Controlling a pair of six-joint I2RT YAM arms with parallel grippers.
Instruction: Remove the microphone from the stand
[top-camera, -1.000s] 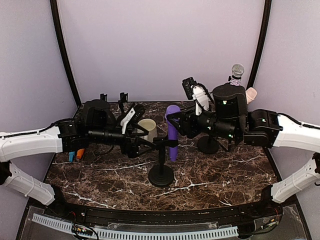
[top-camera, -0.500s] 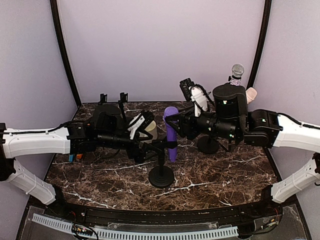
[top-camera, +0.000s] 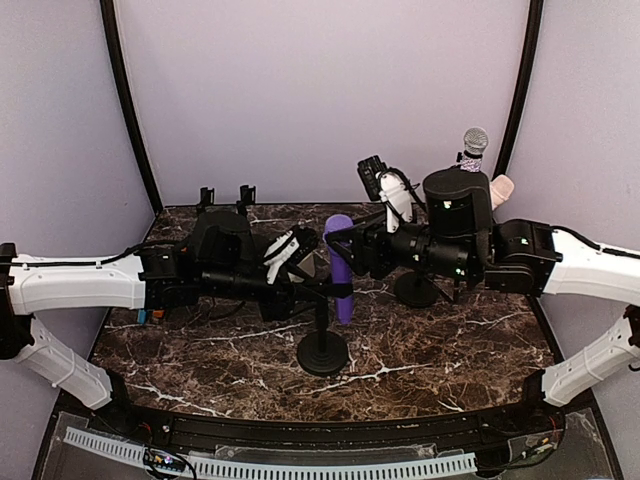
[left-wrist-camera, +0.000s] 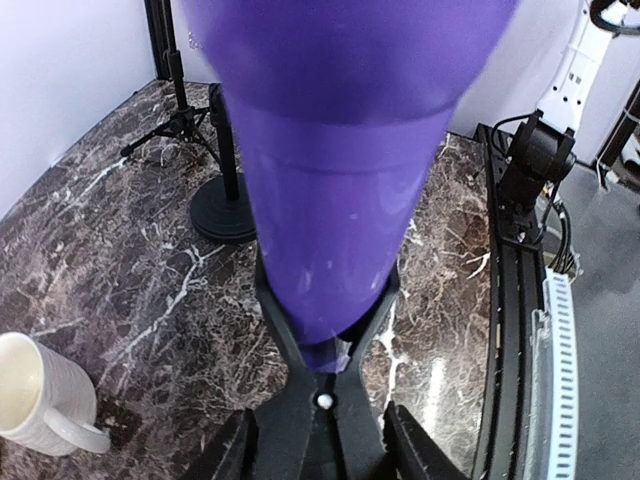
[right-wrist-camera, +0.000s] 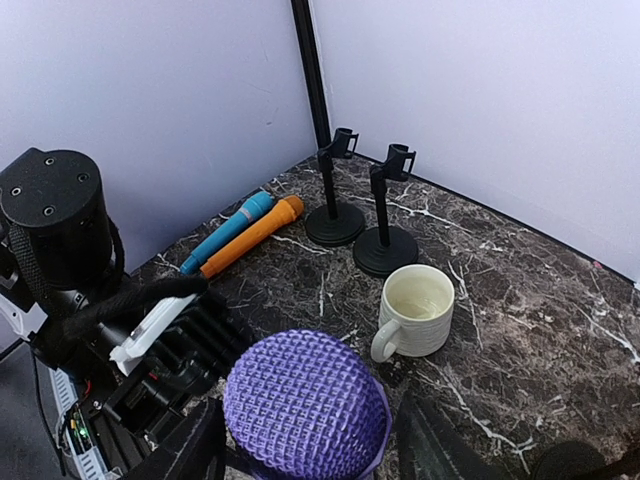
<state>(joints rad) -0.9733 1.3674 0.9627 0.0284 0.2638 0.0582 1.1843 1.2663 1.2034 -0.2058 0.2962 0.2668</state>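
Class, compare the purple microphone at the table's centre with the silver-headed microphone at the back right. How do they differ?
The purple microphone is purple all over; the silver-headed microphone has a metallic mesh head. The purple one shows most of its length in its stand; the silver one's body is hidden behind the right arm. Its fingers flank the purple head; none touch the silver one. Both stand head-up.
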